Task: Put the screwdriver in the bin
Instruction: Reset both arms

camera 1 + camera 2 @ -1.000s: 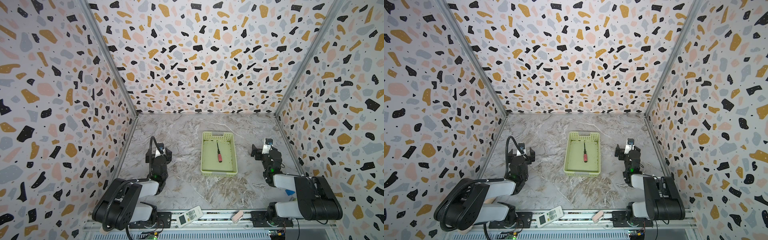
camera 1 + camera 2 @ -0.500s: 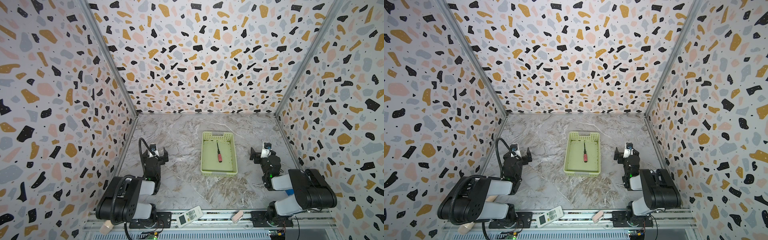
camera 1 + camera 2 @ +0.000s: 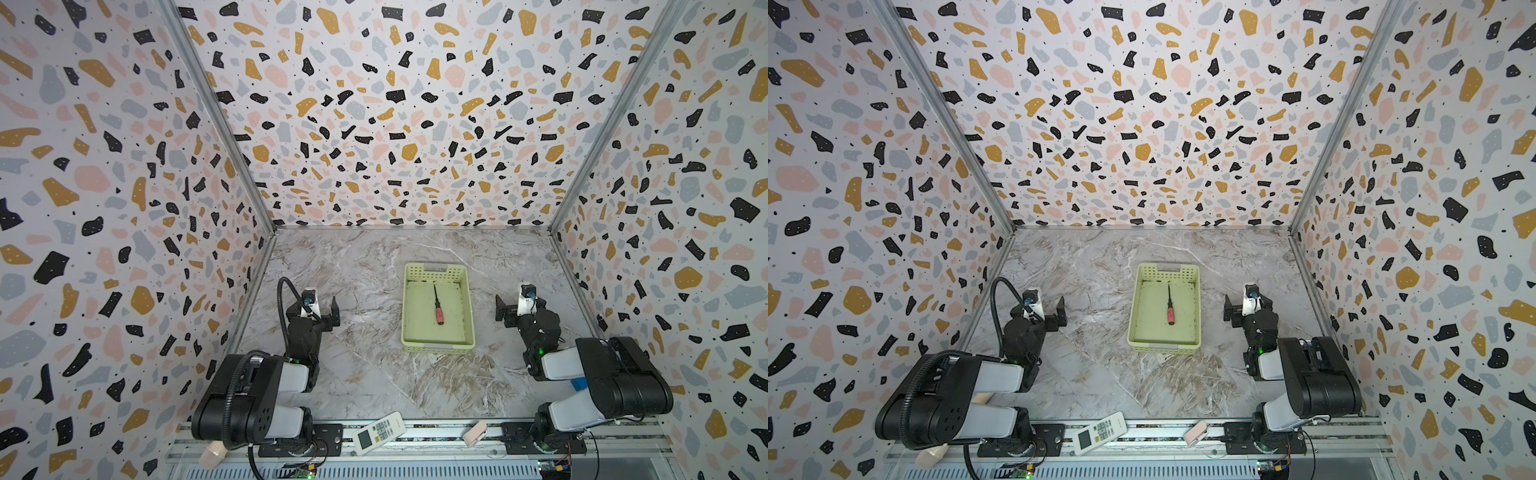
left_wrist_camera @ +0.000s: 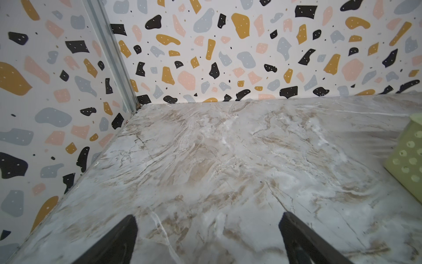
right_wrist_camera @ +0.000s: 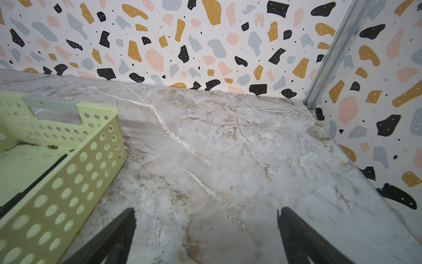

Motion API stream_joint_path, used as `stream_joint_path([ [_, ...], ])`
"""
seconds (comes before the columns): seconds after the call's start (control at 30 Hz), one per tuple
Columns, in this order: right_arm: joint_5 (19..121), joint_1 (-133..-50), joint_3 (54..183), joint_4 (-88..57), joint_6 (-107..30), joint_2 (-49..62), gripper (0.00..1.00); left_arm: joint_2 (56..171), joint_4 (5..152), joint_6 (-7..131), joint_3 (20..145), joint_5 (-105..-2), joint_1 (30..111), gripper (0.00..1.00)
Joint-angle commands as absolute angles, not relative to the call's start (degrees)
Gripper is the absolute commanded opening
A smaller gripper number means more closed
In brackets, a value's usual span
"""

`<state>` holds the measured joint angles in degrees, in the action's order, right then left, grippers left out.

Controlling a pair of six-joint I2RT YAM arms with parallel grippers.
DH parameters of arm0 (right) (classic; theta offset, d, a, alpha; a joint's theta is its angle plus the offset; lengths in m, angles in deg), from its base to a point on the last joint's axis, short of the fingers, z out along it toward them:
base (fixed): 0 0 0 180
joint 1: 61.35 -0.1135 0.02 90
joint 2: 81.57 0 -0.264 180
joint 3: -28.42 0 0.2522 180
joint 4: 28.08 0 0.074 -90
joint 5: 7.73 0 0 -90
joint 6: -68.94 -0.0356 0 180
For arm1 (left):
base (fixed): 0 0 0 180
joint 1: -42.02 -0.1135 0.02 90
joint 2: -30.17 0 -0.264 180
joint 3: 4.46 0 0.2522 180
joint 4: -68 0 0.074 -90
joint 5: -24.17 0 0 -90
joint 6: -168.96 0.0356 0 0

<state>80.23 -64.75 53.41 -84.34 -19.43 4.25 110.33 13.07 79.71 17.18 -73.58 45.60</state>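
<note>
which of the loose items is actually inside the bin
The red-handled screwdriver: it lies on the floor of the bin. The white remote and pink block sit on the front rail.

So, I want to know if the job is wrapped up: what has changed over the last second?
Only the arms shifted slightly. The left gripper drifted a little toward its side wall, and the right gripper a little toward the bin. Both are open and empty, and nothing was grasped or released. The screwdriver lies in the bin as before. The bin and the remote control have not moved.
</note>
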Motion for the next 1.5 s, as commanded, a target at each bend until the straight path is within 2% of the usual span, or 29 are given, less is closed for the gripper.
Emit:
stream_joint_path([
  [0.0,79.8,-65.0,54.6,-85.0,-18.8,4.0,0.99,110.4,12.9,77.4,18.8,-79.0,45.1,1.0],
  [1.47,79.7,-64.8,54.5,-85.2,-19.1,4.0,0.99,110.2,12.5,77.0,18.4,-80.4,45.2,1.0],
])
